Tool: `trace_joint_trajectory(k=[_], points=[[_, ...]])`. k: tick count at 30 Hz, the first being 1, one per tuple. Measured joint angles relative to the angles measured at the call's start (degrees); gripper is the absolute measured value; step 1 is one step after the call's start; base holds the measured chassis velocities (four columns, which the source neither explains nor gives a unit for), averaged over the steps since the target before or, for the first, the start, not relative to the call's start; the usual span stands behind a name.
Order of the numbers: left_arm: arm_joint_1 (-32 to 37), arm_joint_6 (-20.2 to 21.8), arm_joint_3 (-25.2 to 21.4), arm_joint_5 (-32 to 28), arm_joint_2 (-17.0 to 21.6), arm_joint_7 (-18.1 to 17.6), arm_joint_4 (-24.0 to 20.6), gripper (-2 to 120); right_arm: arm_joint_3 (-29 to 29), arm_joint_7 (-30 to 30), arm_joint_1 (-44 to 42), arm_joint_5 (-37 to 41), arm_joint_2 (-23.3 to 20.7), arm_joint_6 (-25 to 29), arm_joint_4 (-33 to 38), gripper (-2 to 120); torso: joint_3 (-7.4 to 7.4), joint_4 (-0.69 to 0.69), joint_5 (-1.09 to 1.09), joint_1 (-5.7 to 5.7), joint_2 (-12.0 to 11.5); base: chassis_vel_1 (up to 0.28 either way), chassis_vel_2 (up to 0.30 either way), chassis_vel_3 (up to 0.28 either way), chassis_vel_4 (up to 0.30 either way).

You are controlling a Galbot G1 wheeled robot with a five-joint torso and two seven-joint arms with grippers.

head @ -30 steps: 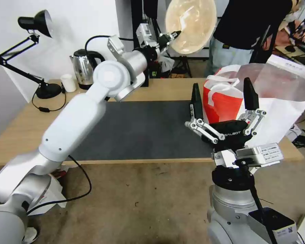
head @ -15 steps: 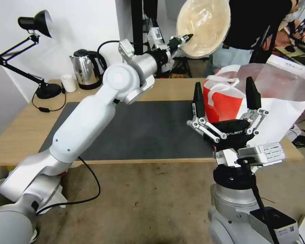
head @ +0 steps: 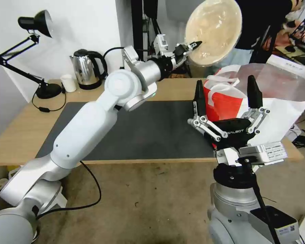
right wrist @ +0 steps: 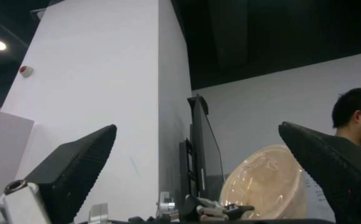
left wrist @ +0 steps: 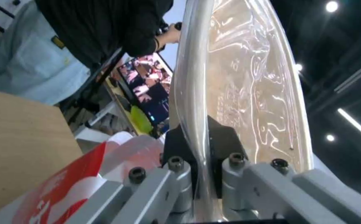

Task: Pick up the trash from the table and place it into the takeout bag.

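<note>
Gripping round beige lidded bowl [head: 213, 32], left end effector [head: 193, 45]

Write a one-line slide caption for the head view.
Left gripper holds the round beige lidded bowl by its rim above the takeout bag; right gripper waits open before the bag.

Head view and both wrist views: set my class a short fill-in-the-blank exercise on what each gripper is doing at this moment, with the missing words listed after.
1. The left gripper is shut on the rim of the round beige ____.
2. That bowl is held up in the air, turned on its ____.
3. The right gripper stands in front of the takeout bag with its fingers ____.
4. The bag stands on the ____.

Missing words: bowl; edge; open; table
</note>
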Motion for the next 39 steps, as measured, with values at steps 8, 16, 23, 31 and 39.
trace_joint_trajectory(k=[8, 16, 23, 31, 39], points=[[0.20, 0.43, 0.91, -1.05, -0.23, 0.45, -0.49, 2, -0.13, 0.07, 0.84, 0.08, 0.41, 0.02, -0.03, 100, 0.00, 0.00, 0.00, 0.00, 0.00, 0.000, 0.000, 0.000, 0.000], [0.46, 0.80, 1.50, -1.40, -0.95, 1.23, -0.54, 2, -0.31, 0.10, 1.10, 0.11, 0.64, 0.15, -0.04, 100, 0.00, 0.00, 0.00, 0.01, 0.00, 0.000, 0.000, 0.000, 0.000], [0.62, 1.29, 1.93, -2.04, -1.01, 2.63, -1.12, 2, -0.38, 0.14, 1.34, 0.16, 0.77, 0.25, -0.04, 100, 0.00, 0.00, 0.00, 0.01, -0.01, 0.000, 0.000, 0.000, 0.000], [0.83, 2.03, 2.31, -2.35, -1.10, 4.48, -1.48, 2, -0.67, 0.15, 1.40, 0.17, 1.08, 0.42, -0.05, 100, 0.00, 0.00, 0.00, 0.01, -0.01, 0.000, 0.000, 0.000, 0.000], [1.33, 2.53, 3.42, -2.31, -1.93, 6.65, -1.36, 2, -0.82, 0.16, 1.65, 0.18, 1.37, 0.65, -0.05, 100, 0.00, 0.00, 0.00, 0.01, -0.01, 0.000, 0.000, 0.000, 0.000]])
